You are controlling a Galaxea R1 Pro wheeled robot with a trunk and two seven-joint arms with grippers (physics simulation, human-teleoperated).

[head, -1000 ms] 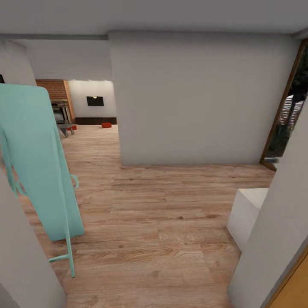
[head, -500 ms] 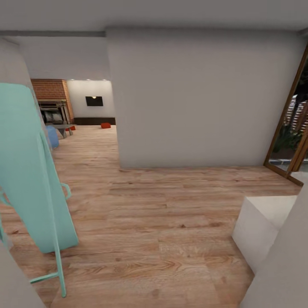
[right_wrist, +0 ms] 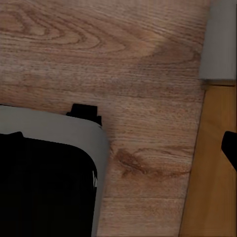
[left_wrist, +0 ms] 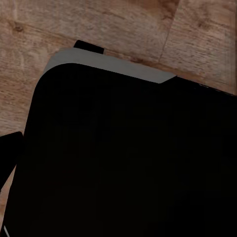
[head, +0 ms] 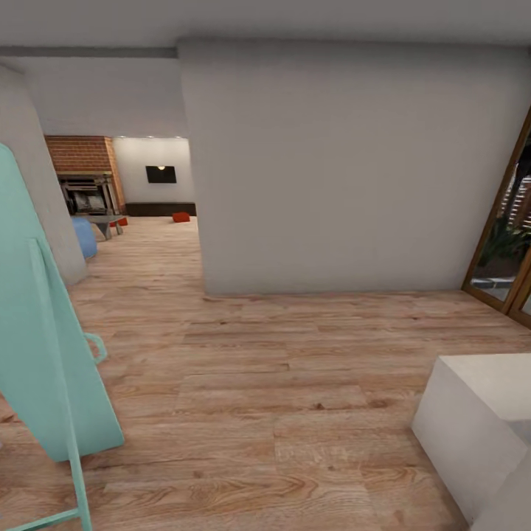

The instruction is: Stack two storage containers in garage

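Observation:
Far down the hallway lies the living room, with its brick fireplace (head: pixel 81 153), black wall TV (head: pixel 161 174) and light wood-plank floor. One small orange-red storage container (head: pixel 181 217) sits on that floor below the TV. A second one (head: pixel 122 220) peeks out beside the low bench (head: pixel 103 219). In the left wrist view a dark fingertip (left_wrist: pixel 9 153) of my left gripper (left_wrist: pixel 118 158) shows at the picture's edge, over the robot's black base (left_wrist: pixel 128 158). My right gripper (right_wrist: pixel 118 148) has a dark fingertip (right_wrist: pixel 230 148) at the edge, above plank floor. Both grippers hold nothing.
A teal ironing board (head: pixel 44 346) leans close on the left. A white block (head: pixel 479 420) stands at the lower right. A grey wall (head: pixel 346 169) blocks the middle, with a glass door (head: pixel 509 243) at its right. A blue object (head: pixel 85 236) sits by the left pillar.
The whole view has shifted as the robot moves. The ironing board has slid further left, the white block looms larger, and the living room opening shows more.

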